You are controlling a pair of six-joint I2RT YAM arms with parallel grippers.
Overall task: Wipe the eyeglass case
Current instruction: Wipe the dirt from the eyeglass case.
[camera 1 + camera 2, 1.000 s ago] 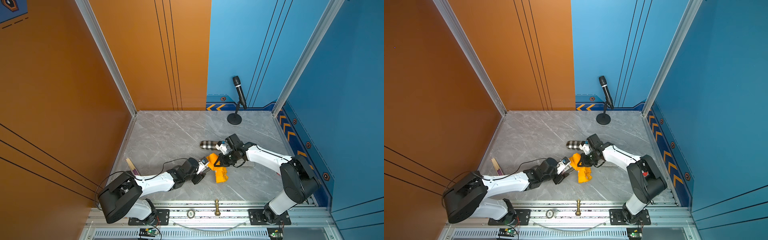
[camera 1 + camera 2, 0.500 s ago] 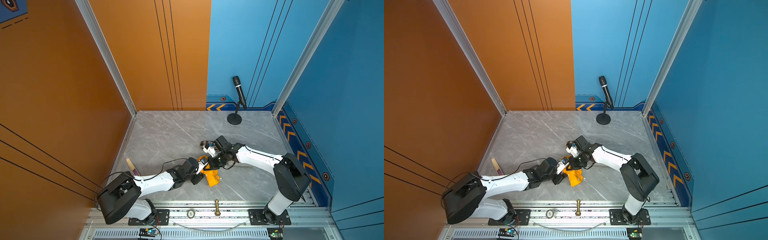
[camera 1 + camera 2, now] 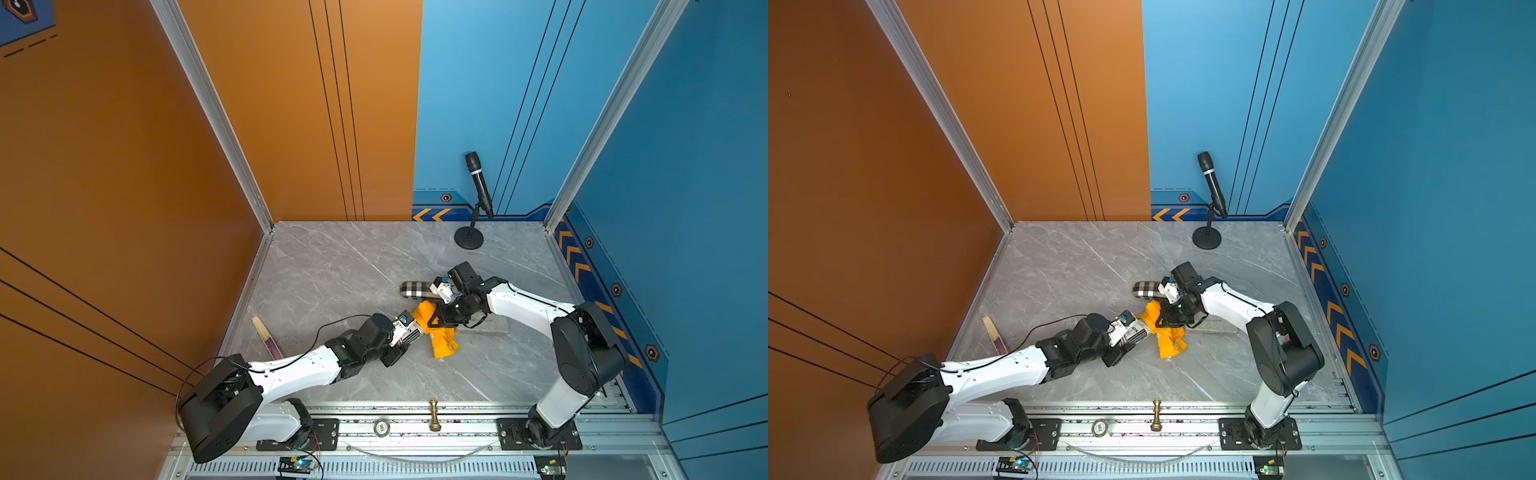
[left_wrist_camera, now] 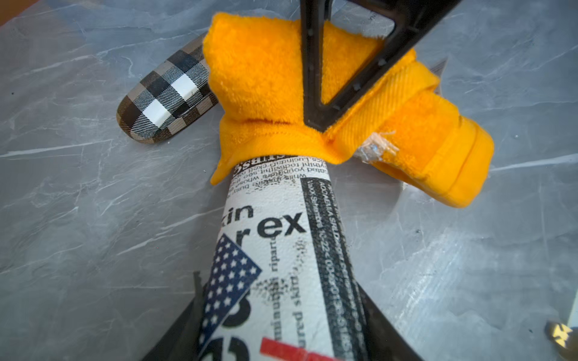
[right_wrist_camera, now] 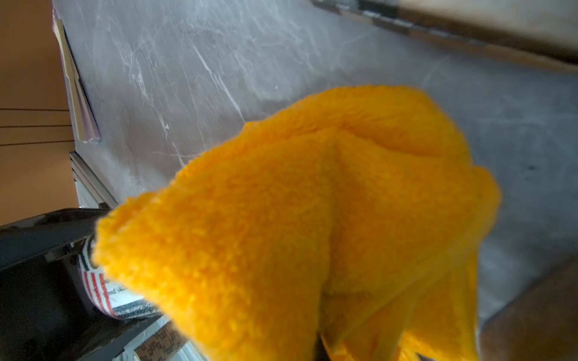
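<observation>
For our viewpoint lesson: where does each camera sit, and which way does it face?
Top views: high above the front edge, looking down on table, left arm, right arm.
Left wrist: along own jaws holding newsprint case, toward orange cloth, plaid case.
Right wrist: close on cloth; own jaws hidden.
Shared: cloth in all views.

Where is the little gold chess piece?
In both top views the gold chess piece lies on its side near the middle of the front metal rail, beside a round silver disc.

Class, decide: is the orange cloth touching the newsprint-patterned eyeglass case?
Touching. The left wrist view shows the orange cloth draped over the far end of the newsprint-patterned eyeglass case, its hem lying right against the print with no gap.
</observation>
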